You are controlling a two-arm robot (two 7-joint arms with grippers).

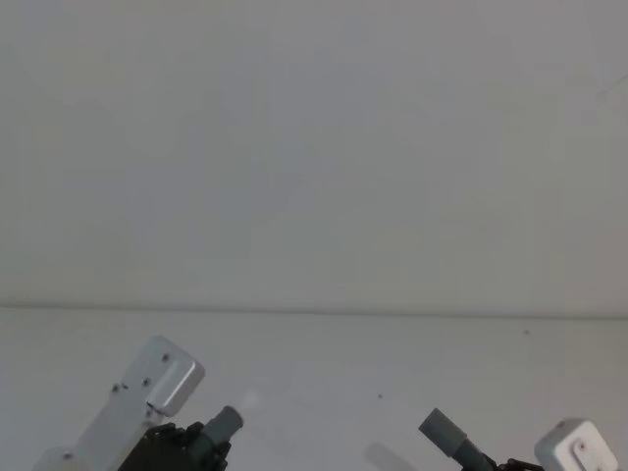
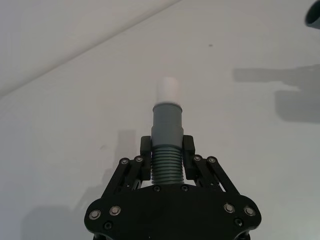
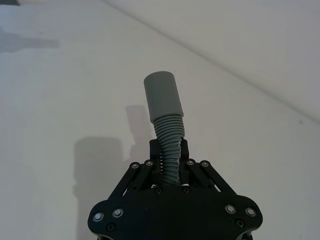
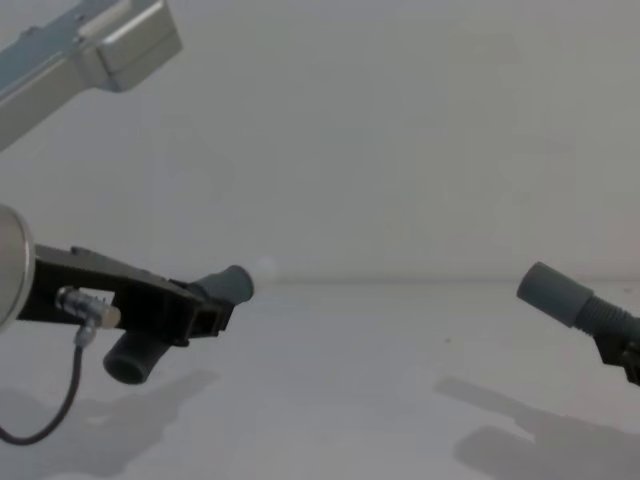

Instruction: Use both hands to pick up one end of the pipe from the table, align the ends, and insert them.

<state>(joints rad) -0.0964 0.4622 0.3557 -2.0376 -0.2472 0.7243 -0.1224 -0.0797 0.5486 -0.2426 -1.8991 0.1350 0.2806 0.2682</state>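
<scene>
Two short dark grey pipe pieces are held in the air above a plain white worktop [image 1: 324, 383], neither one touching it. The left pipe piece [image 2: 167, 120] hangs over the worktop's near left part. It ends in a narrower white tip [image 2: 167, 90] beyond a smooth grey cuff. The right pipe piece [image 3: 170, 135] hangs over the worktop's near right part and ends in a plain grey socket [image 3: 164, 97]. From the chest, the two free ends slant up and inward across the worktop's middle, well apart, not yet lined up.

The left claw [image 2: 167, 146] is clenched around the ribbed middle of the left pipe piece, just below its cuff, and the piece stands straight out from it. The right claw [image 3: 170, 150] is clenched on the ribs of the right pipe piece lower down. A stretch of ribbing shows between claw and socket, and the piece bends to one side there.

These pieces look light and made of plastic. The cuffs seem stiff and smooth, likely slippery, while the ribs give the claws purchase but flex. The best hold is probably on the ribs right behind the cuff, as on the left. The longer free length on the right may let the socket wobble or buckle when the tip is pushed in.

Soft grey shadows [image 4: 520, 430] of both claws lie on the worktop beneath them.
</scene>
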